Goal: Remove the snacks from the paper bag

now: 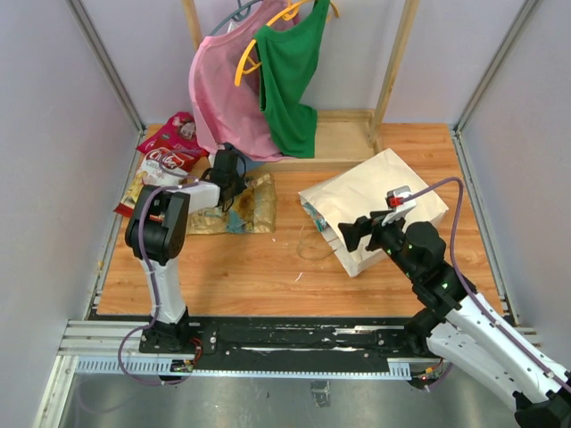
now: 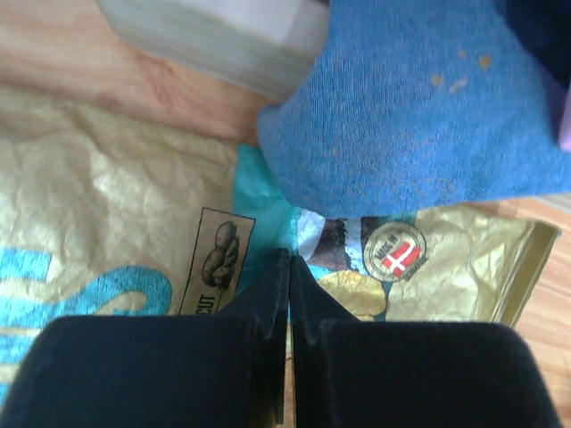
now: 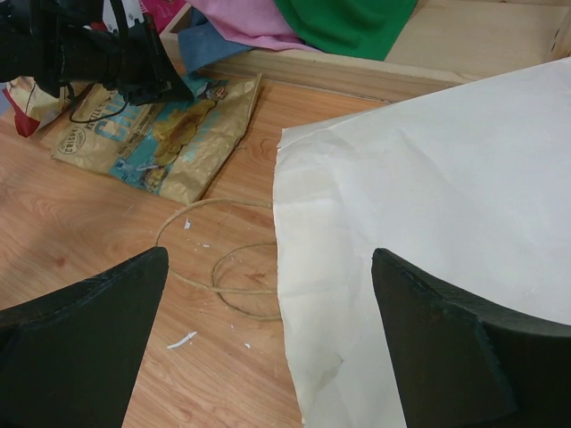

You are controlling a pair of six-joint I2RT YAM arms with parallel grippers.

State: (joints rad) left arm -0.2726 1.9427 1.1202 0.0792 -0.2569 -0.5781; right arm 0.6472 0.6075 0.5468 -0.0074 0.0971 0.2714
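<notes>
The snacks [image 1: 169, 147] we see furthest left are red and pink packets, heaped at the far left corner of the wooden counter [image 1: 268, 276]. Just right of them lies a crumpled gold packet [image 1: 243, 207] with teal lettering, flat on the wood. The left pincer [image 1: 227, 183] sits over its far edge. In the left wrist view the two fingers are pressed fully together, tips down over the gold foil, and we see nothing caught between them. A blue cloth [image 2: 410, 107] lies just beyond the fingertips, overlapping the packet's top edge.

Behind, toward the middle, a pink garment [image 1: 223, 89] and a green garment [image 1: 290, 80] hang on hangers.

Right of centre the paper bag [image 1: 384, 192] lies on its side, its mouth facing left. A teal packet [image 1: 312, 214] shows at that mouth, partly inside. The bag's twisted handles [image 3: 192, 207] loop out on the wood beside the opening.

The right pincer [image 1: 351, 234] hangs above the bag's near left corner, its fingers spread as wide as they go and holding nothing. In the right wrist view the bag's cream side fills only the right part of the gap between them.
</notes>
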